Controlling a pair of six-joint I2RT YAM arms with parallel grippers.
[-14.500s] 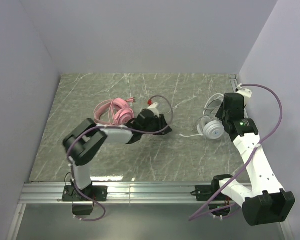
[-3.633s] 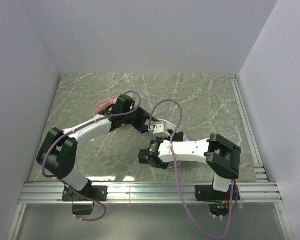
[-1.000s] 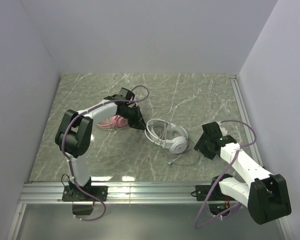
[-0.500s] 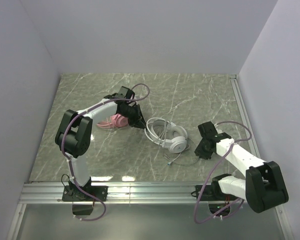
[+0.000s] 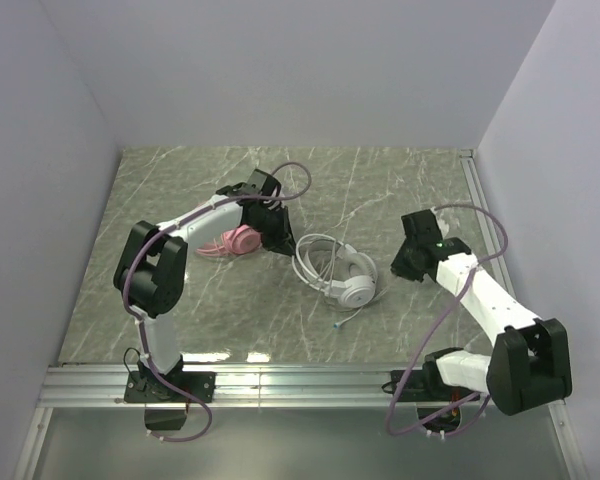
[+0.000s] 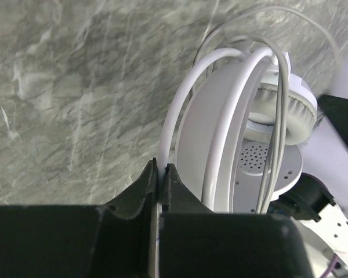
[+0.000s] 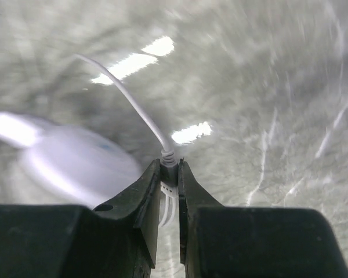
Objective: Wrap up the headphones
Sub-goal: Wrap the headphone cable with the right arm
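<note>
Right hand [image 7: 169, 167] is clamped on the thin white cable [image 7: 133, 110], at a ribbed collar on it, with the strand running away toward a blurred white earcup on its left. The white headphones [image 5: 338, 272] lie flat near the middle of the counter [image 5: 160, 180], between the two arms, and the pink headphones [image 5: 235, 240] lie just beyond them to the left. The left hand [image 6: 160, 172] has its jaws pressed together right against the white headband (whether a strand is caught between them, I cannot tell).

The step looks like leading the cable around the white set. To do it well, the pinch on the collar should be kept firm and the strand lightly taut, so each turn lies snug on the headband. Too hard a pull would likely drag the headset across the counter unless the left hand anchors it.
</note>
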